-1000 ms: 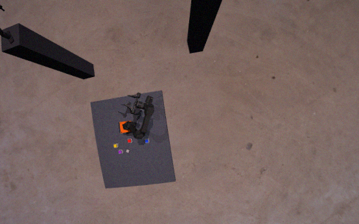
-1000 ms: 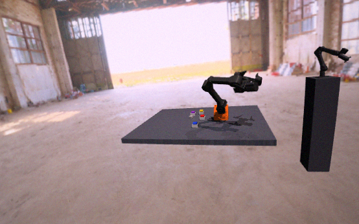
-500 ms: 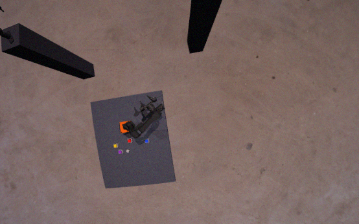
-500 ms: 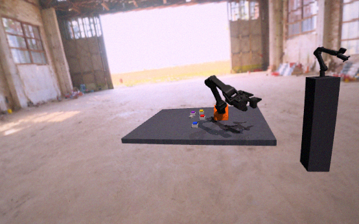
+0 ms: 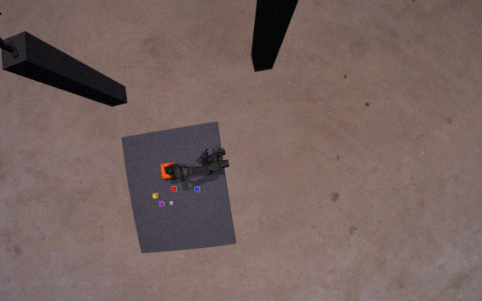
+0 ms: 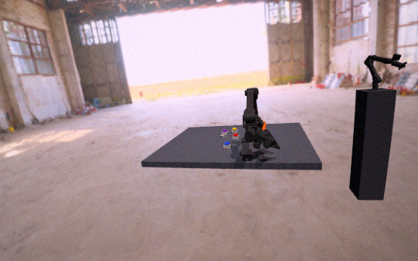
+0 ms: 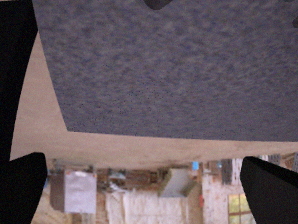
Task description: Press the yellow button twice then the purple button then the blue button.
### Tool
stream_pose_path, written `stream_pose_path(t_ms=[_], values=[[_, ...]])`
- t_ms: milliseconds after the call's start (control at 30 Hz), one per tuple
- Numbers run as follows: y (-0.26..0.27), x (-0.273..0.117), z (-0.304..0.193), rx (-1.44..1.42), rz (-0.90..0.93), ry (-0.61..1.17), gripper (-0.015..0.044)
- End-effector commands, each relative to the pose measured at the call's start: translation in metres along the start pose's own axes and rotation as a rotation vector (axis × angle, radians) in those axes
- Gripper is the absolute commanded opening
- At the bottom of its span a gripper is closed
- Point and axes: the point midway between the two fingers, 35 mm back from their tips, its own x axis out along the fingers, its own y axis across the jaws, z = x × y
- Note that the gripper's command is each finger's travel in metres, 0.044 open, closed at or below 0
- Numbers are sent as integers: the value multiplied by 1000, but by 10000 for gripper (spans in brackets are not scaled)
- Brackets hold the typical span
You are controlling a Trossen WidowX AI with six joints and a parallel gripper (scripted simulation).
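Fingers spread, nothing between — risk of brushing the red button (image 5: 174, 189) (image 6: 235, 135) if swinging low toward yellow.

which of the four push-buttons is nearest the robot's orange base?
The red push-button: it sits right beside the orange base, while yellow, purple and blue lie farther out.

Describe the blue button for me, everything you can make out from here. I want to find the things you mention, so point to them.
The blue button (image 5: 197, 190) (image 6: 227, 143) has a flat, square-looking blue cap on a pale, boxy housing, perhaps plastic. It sits upright on the dark grey platform (image 5: 183, 230) (image 6: 189, 152), nearest the exterior camera of the four coloured buttons. In the top view it lies right of the red button (image 5: 174, 189). Nothing but the platform appears to touch it. Whether the cap is fully raised is too small to tell.
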Motion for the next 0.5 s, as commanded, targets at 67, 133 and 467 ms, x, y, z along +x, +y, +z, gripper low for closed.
stream_pose_path(t_ms=[67,133,467], values=[[-3,-45,88,-6,74,-308,400],[-8,-64,111,-4,87,-403,400],[-44,-155,193,-59,53,-775,400]])
